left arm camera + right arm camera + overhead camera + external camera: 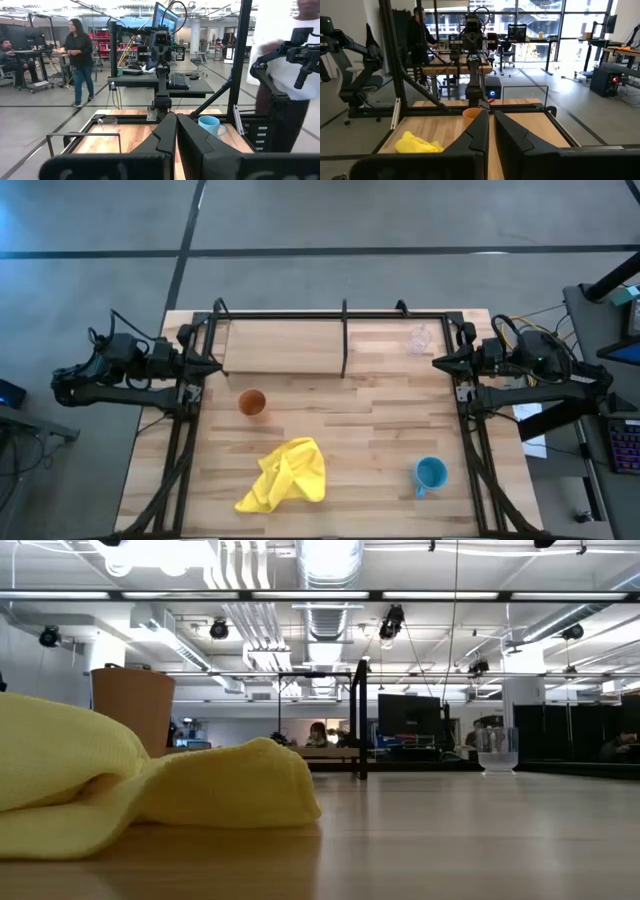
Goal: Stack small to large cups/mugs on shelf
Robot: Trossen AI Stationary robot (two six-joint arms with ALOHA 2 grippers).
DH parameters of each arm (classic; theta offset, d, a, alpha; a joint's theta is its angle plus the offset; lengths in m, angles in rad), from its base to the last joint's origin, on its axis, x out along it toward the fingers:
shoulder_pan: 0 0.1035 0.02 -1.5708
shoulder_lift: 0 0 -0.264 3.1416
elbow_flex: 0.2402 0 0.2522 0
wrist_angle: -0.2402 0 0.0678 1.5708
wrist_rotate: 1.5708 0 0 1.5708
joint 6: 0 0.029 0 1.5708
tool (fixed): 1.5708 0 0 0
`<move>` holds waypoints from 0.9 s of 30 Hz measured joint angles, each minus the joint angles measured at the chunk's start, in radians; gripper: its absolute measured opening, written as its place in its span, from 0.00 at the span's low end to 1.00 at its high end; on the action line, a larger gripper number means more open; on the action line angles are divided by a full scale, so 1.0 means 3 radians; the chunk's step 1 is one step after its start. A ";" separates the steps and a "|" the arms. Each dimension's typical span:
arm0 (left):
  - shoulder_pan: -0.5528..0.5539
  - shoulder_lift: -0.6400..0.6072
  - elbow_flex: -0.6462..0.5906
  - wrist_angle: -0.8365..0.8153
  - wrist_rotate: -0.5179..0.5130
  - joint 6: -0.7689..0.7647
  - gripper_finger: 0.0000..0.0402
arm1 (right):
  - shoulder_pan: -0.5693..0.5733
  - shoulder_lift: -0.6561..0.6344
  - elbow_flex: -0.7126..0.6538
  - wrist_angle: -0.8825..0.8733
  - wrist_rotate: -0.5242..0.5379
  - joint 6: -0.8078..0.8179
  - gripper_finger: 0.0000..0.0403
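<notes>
An orange tumbler [252, 402] stands upright on the tabletop, left of centre. A blue mug with a handle [430, 474] stands near the front right. A clear glass cup [419, 338] stands on the tabletop outside the shelf, right of its black rod end frame. The shelf's pale board [285, 345] lies at the far side. My left gripper [218, 366] is shut and empty at the table's left edge, and it also shows in the left wrist view [176, 122]. My right gripper [437, 362] is shut and empty at the right edge, and it also shows in the right wrist view [491, 122].
A crumpled yellow cloth [285, 476] lies on the tabletop near the front, between the tumbler and the mug. Black frame struts [180, 450] run along both side edges of the table. People stand in the room beyond the table.
</notes>
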State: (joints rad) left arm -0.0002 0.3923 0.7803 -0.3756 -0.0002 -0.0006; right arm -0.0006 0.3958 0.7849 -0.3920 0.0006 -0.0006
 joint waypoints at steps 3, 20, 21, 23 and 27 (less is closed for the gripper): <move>-0.0001 0.0000 0.0001 0.0000 0.0000 0.0000 0.00 | 0.0001 0.0000 0.0000 -0.0001 0.0000 0.0000 0.06; 0.0000 -0.0001 0.0001 0.0000 0.0001 0.0001 0.00 | 0.0000 0.0000 0.0000 0.0005 0.0000 0.0000 0.06; -0.0001 -0.0001 0.0000 -0.0001 0.0000 0.0000 0.00 | 0.0001 0.0000 0.0000 0.0015 0.0000 0.0001 0.06; 0.0000 0.0000 0.0000 0.0000 0.0000 0.0000 0.00 | 0.0001 -0.0001 0.0000 0.0039 0.0000 0.0005 0.06; -0.0001 0.0000 0.0000 0.0000 0.0000 0.0000 0.00 | 0.0001 -0.0001 0.0000 0.0034 -0.0001 0.0329 0.06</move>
State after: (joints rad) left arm -0.0006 0.3922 0.7805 -0.3757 -0.0002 -0.0006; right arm -0.0004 0.3954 0.7849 -0.3817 0.0004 0.0981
